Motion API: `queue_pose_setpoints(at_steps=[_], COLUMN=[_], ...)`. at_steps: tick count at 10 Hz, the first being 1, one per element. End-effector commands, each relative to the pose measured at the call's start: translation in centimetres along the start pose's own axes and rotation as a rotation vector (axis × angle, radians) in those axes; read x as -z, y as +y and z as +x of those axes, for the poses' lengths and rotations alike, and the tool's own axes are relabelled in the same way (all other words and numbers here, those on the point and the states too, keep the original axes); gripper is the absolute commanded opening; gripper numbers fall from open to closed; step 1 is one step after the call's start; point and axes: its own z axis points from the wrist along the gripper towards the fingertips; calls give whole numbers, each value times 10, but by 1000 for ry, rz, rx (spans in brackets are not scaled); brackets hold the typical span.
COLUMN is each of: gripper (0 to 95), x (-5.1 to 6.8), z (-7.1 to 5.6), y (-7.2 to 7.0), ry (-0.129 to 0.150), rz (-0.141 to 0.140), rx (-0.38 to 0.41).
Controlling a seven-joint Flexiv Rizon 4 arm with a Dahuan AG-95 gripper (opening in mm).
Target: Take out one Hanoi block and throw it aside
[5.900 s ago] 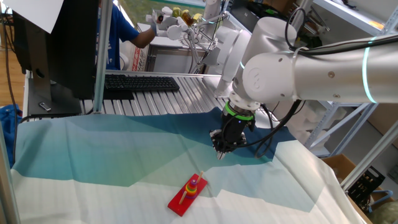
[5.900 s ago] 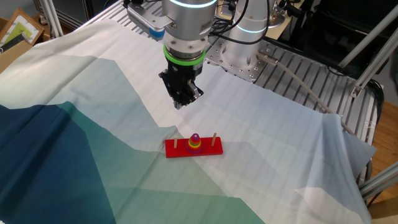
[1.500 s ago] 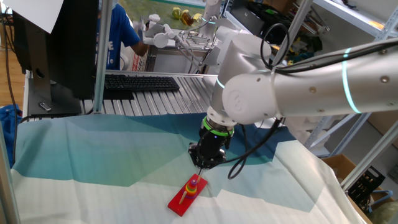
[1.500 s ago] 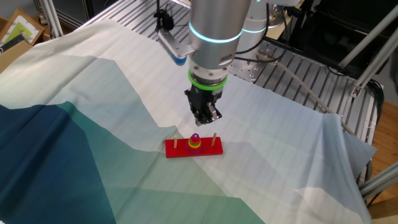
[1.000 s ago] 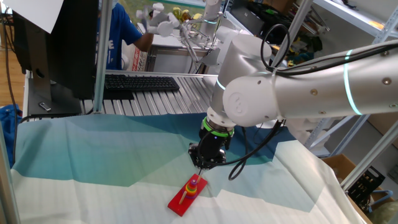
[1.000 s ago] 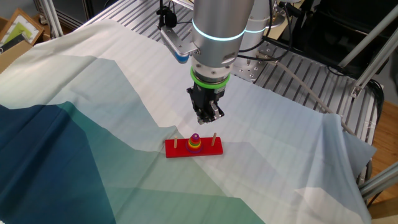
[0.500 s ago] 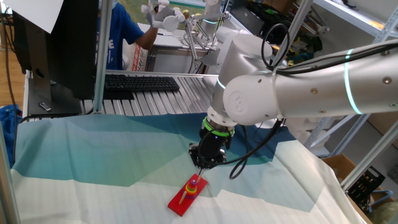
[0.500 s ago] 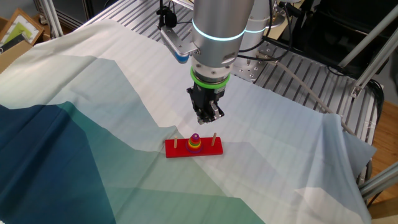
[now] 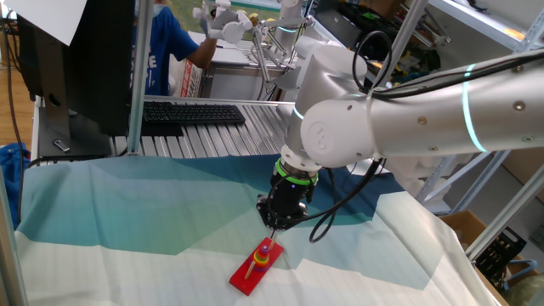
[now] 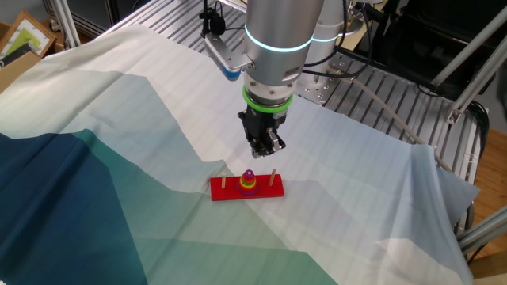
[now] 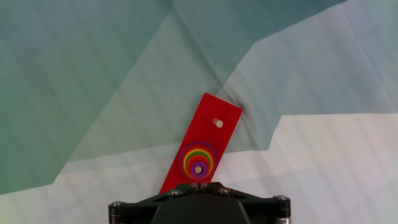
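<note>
The Hanoi block (image 11: 198,168) is a tiny purple ring on top of a stack of larger rings on the middle peg of the red base (image 11: 219,108). It also shows in one fixed view (image 9: 266,246) and in the other fixed view (image 10: 249,174). My gripper (image 10: 265,150) hangs a little above the stack, its fingers pointing down and close together with nothing between them. In the hand view its fingertips (image 11: 198,184) sit just at the lower edge of the stack. One fixed view shows the gripper (image 9: 274,226) just above the block.
The base (image 10: 269,190) lies on a white and teal cloth (image 10: 119,158). Two bare pegs (image 10: 273,174) stand either side of the stack. A slatted metal table edge (image 10: 380,103) runs behind the arm. A keyboard (image 9: 191,113) lies at the back.
Since 5.9 s ago the gripper moved toward the stack and down. Over the last second it has hardly moved.
</note>
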Motion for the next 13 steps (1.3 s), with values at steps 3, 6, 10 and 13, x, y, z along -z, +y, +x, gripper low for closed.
queue_pose_setpoints(at_steps=[3,6,10,13], gripper=[0,0,0,0], x=[-12,-23,-27,-34], z=[-15,-15,-14,-12], y=[3,11,11,8], ry=[6,-2,-4,-13], rz=[-18,-17,-19,-23], rx=[6,-18,-5,9])
